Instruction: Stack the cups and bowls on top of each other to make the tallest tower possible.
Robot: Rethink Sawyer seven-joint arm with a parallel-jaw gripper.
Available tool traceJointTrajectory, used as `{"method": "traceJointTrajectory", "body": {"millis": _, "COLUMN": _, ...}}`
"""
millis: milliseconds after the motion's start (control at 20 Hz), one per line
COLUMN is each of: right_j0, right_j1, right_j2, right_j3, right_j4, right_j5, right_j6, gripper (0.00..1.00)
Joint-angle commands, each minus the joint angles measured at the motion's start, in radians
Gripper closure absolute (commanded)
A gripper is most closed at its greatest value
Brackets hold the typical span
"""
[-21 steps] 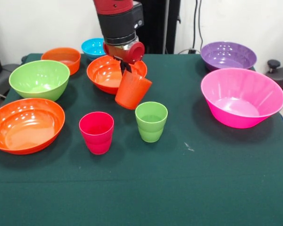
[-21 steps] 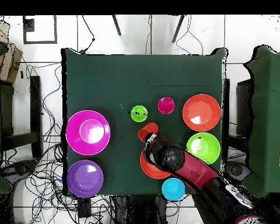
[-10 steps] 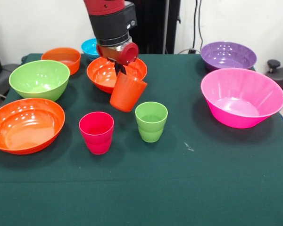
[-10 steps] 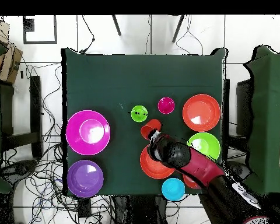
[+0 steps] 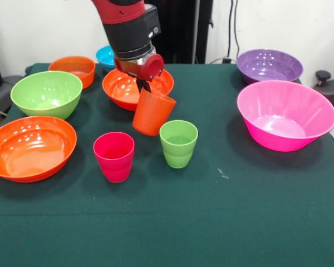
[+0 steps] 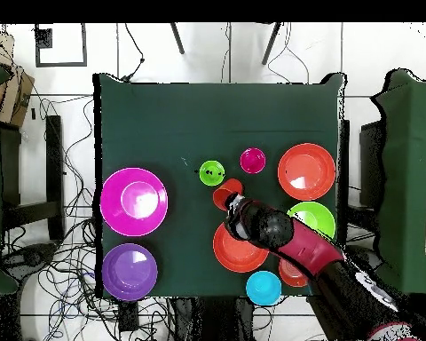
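The gripper (image 5: 145, 89) pinches the rim of the orange cup (image 5: 152, 113), holding it tilted above the table's middle, probably to stack it on the green cup (image 5: 178, 143).

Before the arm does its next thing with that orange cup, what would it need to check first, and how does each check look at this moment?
1. Orange cup held by the gripper at its rim: ok.
2. Orange cup lifted off the table: ok.
3. Orange cup hanging straight: not ok, it tilts.
4. Green cup and magenta-red cup standing upright, mouths up, apart from each other: ok.
5. Orange cup centred over either cup: not ok, the overhead view shows it beside the green cup.
6. Firmness of the grip on the rim: cannot tell.
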Motion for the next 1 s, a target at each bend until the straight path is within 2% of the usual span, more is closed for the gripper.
{"method": "traceJointTrajectory", "body": {"millis": 50, "right_j0": -0.005, "right_j1": 0.072, "right_j2": 0.098, "right_j3": -0.121, "right_j4": -0.063, "right_j5": 0.095, "right_j6": -0.060, "gripper": 1.00}}
{"method": "traceJointTrajectory", "body": {"millis": 400, "right_j0": -0.009, "right_j1": 0.103, "right_j2": 0.097, "right_j3": -0.167, "right_j4": -0.080, "right_j5": 0.115, "right_j6": -0.077, "gripper": 1.00}}
{"method": "traceJointTrajectory", "body": {"millis": 1000, "right_j0": -0.041, "right_j1": 0.087, "right_j2": 0.106, "right_j3": -0.197, "right_j4": -0.122, "right_j5": 0.203, "right_j6": -0.107, "gripper": 1.00}}
